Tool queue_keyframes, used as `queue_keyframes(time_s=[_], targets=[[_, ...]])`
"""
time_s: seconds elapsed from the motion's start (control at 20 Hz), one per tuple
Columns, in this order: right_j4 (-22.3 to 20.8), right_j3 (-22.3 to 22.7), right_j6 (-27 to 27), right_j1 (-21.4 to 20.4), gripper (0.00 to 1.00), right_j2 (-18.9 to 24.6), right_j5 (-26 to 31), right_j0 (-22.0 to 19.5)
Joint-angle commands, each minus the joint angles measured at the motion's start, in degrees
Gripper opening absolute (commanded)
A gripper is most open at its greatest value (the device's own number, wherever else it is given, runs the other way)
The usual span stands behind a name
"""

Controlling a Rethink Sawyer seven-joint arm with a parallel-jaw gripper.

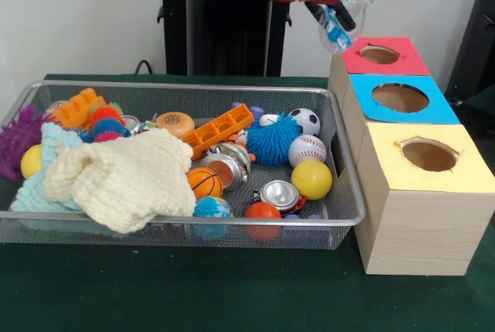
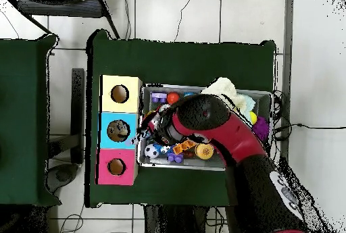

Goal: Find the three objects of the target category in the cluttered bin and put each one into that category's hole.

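The overhead view shows the gripper (image 1: 338,26) above the bin (image 1: 340,154).

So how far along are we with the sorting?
Done: can't tell; the blue hole seems to hold something, unclear what. In hand: the gripper carries a crinkly clear-and-blue object near the red hole, not yet dropped. Left: the bin remains cluttered with balls, cloth and toys.

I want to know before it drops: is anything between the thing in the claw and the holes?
Nothing visible. The claw holds a clear crumpled piece with blue above the boxes, beside the red hole; the blue hole and yellow hole are uncovered too.
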Motion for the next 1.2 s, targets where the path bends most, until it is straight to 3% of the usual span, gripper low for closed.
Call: queue_keyframes(time_s=[0.05, 0.35, 0.6, 0.95, 1.2], targets=[[9.09, -1.93, 9.26, 3.51, 0.00, 5.84, -0.86, 1.70], [15.13, 1.90, 4.43, 6.55, 0.00, 7.77, -9.99, 2.93], [16.98, 4.14, 2.20, 7.30, 0.00, 8.67, -13.97, 3.36], [13.26, 3.78, 0.26, 9.89, 0.00, 8.91, -16.74, 1.69], [10.30, 4.01, 0.87, 9.32, 0.00, 7.50, -14.88, 1.68]])
